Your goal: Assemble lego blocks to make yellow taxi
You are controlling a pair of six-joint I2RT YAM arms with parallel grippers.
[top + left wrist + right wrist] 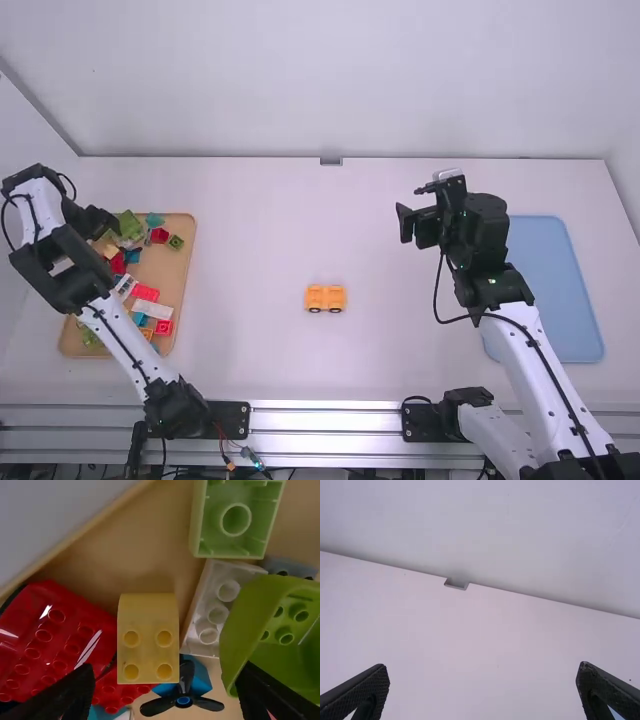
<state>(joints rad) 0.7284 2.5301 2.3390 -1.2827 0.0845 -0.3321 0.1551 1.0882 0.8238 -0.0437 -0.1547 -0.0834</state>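
High view: one wheeled orange block (325, 297), two trays (550, 290), left pincer (101, 221) and right pincer (412, 220) both spread apart

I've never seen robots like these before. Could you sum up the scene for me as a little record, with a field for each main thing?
table center: small yellow-orange wheeled piece, standing alone
left side: tan tray of mixed blocks
right side: light blue mat or tray, partly behind the right arm
left gripper: open above the tan tray, a yellow block below it
right gripper: open, empty, over the table's right part
taxi: apparently only a wheeled base so far
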